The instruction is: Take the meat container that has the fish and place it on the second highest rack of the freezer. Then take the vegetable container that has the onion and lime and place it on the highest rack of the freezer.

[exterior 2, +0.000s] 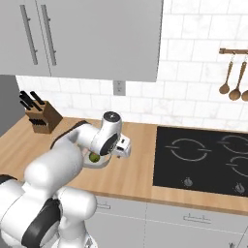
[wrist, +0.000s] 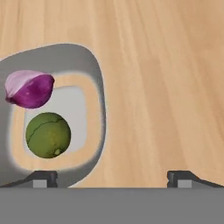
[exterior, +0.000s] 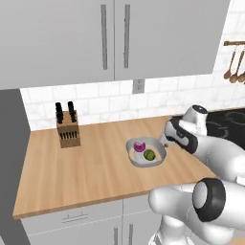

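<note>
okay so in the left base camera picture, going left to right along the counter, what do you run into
Knife block → vegetable container, with the onion and lime in it → the robot's open hand at the container's right rim → black cooktop → hanging wooden spoons on the wall.

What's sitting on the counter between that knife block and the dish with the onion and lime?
Nothing: in the left base view, bare wooden counter runs from the knife block to the vegetable container.
</note>
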You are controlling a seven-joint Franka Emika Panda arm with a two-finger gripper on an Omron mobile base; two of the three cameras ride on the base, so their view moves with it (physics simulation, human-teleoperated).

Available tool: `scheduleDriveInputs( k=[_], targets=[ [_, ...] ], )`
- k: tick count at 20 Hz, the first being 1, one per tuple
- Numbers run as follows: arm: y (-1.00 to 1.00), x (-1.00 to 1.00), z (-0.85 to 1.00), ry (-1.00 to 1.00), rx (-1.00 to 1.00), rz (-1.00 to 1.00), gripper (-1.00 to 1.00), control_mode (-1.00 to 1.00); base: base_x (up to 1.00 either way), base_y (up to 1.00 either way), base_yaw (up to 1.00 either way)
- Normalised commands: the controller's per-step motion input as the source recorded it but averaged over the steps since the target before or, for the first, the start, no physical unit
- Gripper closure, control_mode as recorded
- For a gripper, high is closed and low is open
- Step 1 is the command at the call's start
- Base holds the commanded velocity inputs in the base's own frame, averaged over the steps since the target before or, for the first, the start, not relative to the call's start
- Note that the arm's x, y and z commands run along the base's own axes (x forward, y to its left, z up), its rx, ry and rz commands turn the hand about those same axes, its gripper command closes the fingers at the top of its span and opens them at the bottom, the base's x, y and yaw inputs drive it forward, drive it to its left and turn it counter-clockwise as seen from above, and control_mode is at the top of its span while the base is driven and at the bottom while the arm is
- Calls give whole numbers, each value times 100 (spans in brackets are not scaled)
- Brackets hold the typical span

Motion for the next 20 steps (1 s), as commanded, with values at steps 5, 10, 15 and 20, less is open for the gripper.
scheduleDriveInputs(
  k=[5,10,15,20],
  targets=[
    [3,70,-4,13,0,26,-100,-100,0,0,0],
    [8,28,-25,10,0,12,-100,-100,0,0,0],
    [16,6,-54,0,-1,1,-100,-100,0,0,0],
    [25,0,-36,4,0,0,-100,-100,0,0,0]
  ],
)
